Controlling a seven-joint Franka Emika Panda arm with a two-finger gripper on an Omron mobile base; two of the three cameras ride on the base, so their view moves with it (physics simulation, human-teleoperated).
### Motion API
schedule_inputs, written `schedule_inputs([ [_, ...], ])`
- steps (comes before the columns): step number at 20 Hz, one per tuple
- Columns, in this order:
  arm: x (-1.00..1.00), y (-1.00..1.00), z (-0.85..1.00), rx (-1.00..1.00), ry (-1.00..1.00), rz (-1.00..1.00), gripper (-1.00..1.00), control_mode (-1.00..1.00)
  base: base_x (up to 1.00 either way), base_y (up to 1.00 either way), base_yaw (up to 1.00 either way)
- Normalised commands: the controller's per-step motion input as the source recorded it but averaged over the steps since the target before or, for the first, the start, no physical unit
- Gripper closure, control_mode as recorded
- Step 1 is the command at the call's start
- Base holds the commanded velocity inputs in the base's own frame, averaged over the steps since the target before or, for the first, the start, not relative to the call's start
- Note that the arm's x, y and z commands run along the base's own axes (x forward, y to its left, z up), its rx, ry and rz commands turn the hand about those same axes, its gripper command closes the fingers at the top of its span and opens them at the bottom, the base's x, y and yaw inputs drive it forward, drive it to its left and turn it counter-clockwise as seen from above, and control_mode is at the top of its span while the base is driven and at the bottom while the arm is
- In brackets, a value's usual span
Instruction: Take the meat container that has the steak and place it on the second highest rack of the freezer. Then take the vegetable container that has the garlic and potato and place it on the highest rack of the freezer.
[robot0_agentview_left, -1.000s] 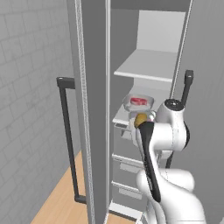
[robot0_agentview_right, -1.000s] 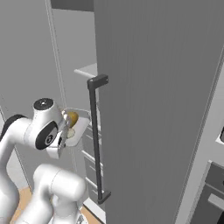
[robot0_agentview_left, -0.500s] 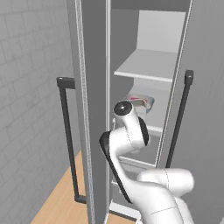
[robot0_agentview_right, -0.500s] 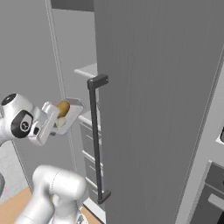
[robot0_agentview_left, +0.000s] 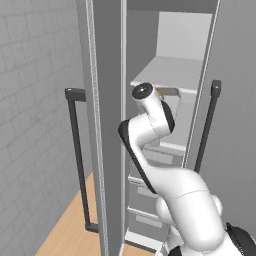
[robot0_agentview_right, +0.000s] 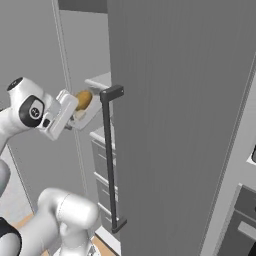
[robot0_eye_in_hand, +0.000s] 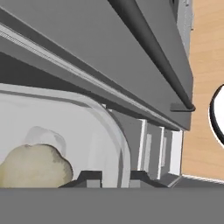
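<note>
As the arm lifts higher than a second ago, the gripper (robot0_agentview_right: 75, 116) pinches the tray (robot0_agentview_right: 88, 113) rim, carrying potato (robot0_agentview_right: 83, 99) and garlic (robot0_eye_in_hand: 34, 172) up toward the freezer's (robot0_agentview_left: 165, 125) top rack (robot0_agentview_left: 170, 72).

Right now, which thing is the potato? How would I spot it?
Find the tall grey freezer with its door open, then the white robot arm reaching toward it. The fingers hold a clear tray up near the shelves. The potato is the golden-brown lump in it, bigger and darker than the pale garlic beside it.
</note>
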Motion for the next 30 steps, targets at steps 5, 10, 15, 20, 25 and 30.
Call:
schedule_inputs([
  [5,0.03,-0.51,0.72,0.12,-0.17,-0.09,1.0,-1.0,0.0,0.0,0.0],
  [10,0.61,-0.16,0.49,0.06,-0.03,-0.04,1.0,-1.0,0.0,0.0,0.0],
  [15,0.93,-0.1,0.27,0.04,0.0,-0.07,1.0,-1.0,0.0,0.0,0.0],
  [20,0.98,-0.25,0.01,0.02,0.0,-0.12,1.0,-1.0,0.0,0.0,0.0],
  [25,1.0,-0.13,0.0,0.0,0.06,-0.08,1.0,-1.0,0.0,0.0,0.0],
  [30,0.91,0.0,0.03,0.0,0.03,-0.09,1.0,-1.0,0.0,0.0,0.0],
])
